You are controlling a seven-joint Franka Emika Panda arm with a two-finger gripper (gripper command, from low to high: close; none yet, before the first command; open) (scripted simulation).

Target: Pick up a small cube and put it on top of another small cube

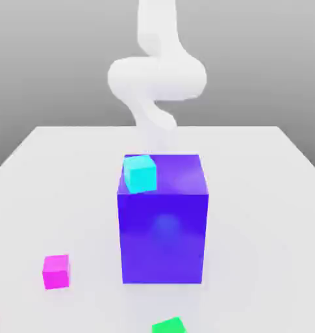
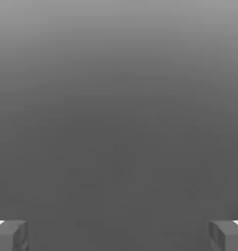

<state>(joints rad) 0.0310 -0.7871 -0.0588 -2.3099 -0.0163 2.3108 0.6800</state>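
Block (image 1: 162,237): stands before the arm (image 1: 158,78), bearing cyan cube (image 1: 140,174)
Green cube (image 1: 169,326): lies nearer the camera (partly cropped)
Pink cube (image 1: 56,272): sits on table (image 1: 251,227), exterior view's left of arm, well apart
Claw (image 2: 119,236): spread wide

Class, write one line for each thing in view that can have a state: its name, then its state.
Gripper: open, nothing between its fingers
Magenta cube: on the table, unstacked
Green cube: nothing on top, cut off by the frame
Cyan cube: over the block's top
Blue-violet block: upright
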